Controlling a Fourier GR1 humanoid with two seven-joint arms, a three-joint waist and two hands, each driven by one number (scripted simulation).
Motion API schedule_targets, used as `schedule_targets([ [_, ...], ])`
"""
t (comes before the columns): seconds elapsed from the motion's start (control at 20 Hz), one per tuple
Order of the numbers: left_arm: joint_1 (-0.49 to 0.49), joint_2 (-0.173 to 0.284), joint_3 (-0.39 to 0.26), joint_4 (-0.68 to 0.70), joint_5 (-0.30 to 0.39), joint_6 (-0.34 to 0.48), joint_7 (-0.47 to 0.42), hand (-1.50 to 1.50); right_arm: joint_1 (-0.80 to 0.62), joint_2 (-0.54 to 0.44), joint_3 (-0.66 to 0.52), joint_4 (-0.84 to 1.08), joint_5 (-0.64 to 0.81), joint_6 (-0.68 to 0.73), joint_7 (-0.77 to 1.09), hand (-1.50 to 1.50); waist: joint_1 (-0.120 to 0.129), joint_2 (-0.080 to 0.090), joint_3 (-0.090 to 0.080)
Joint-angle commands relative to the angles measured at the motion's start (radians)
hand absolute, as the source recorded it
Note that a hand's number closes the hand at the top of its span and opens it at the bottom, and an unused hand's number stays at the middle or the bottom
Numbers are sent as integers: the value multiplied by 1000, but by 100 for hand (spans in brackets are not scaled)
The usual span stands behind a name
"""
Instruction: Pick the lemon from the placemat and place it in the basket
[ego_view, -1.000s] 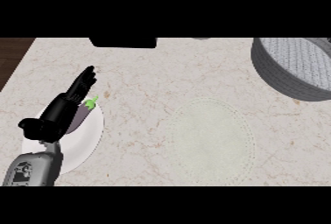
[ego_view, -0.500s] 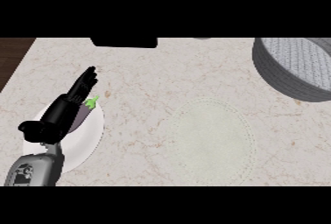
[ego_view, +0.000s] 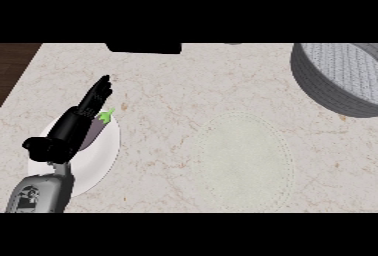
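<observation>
I see no lemon on the placemat (ego_view: 244, 159) or, seemingly, in the basket (ego_view: 336, 75); my left hand (ego_view: 77, 125) rests with fingers straight, holding nothing, over the plate (ego_view: 103, 155)

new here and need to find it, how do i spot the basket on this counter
Start at the pale marbled counter and look to its far right corner. The basket sits there, partly cut off by the view's edge. It is grey, round and ribbed with raised walls, unlike the flat pale placemat and the white plate.
</observation>
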Motion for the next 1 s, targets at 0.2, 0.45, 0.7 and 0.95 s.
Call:
schedule_targets([
  [0.2, -15, -16, -19, 7, -9, 2, 15, 0, -13, -36, -24, 53, -34, -20, -109, -150, 6, 1, -1],
  [0.45, 4, 8, 1, -26, 21, -29, 27, 0, -25, -65, -72, 10, -109, 22, -222, -150, 6, 0, 0],
  [0.7, -60, 22, 37, 18, 33, -21, 50, 0, -38, -77, -165, -31, -235, 60, -290, -150, -14, -4, 0],
  [0.95, 18, 4, 11, -3, 0, -6, 19, 0, -10, -137, -241, -44, -346, 176, -279, -150, -33, -16, -2],
])
